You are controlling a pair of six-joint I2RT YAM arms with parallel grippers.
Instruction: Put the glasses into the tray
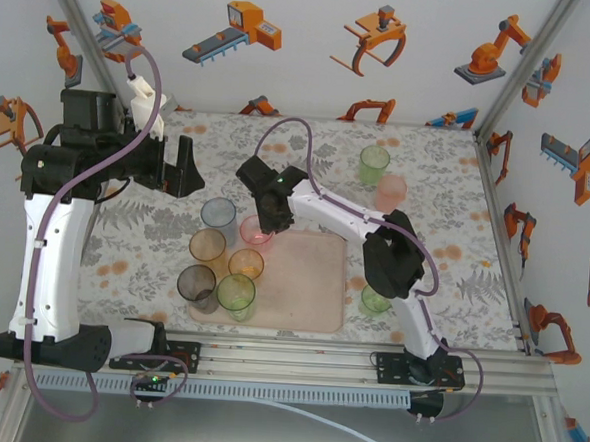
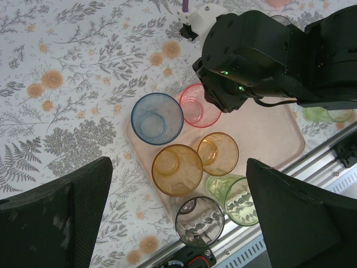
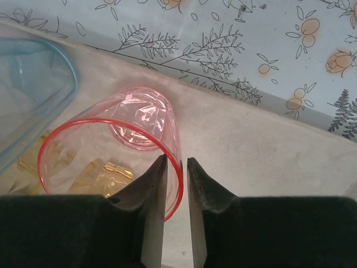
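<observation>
Six translucent tinted glasses (image 2: 177, 169) cluster on the pale pink tray (image 2: 268, 139); right tool (image 3: 177, 162), slightly parted, straddles the rim of the pink glass (image 3: 139, 120); left tool (image 2: 178, 184) gapes wide.

This is looking like a robotics lab test cell rather than a home. Two arms, one on the left (image 1: 49, 236) and one on the right (image 1: 331, 211), are sitting bolted to an aluminium rail (image 1: 286, 366) at the table's near edge, with purple cables (image 1: 24, 365) looping off them. Aluminium posts (image 1: 78, 29) are framing white walls, which are carrying printed pictures of orange industrial robots (image 1: 236, 32). A floral cloth (image 1: 154, 232) is covering the table, giving it a homely surface inside the rig.
</observation>
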